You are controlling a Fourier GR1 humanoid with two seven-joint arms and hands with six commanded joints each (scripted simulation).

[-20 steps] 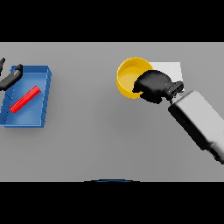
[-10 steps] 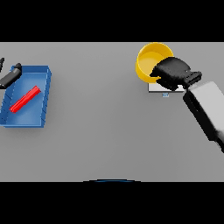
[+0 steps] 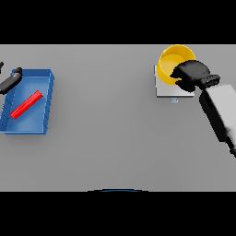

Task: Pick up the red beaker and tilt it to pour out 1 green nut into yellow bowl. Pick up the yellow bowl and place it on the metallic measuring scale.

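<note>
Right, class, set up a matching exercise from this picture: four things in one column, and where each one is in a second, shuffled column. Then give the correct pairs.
Things:
1. yellow bowl
2. red beaker
3. right robot hand
4. left robot hand

Places:
A. lying on its side in the blue tray
B. at the picture's left edge, over the tray's corner
C. over the metallic measuring scale, at its far edge
D. closed on the bowl's near rim

Pairs: 1-C, 2-A, 3-D, 4-B
</note>
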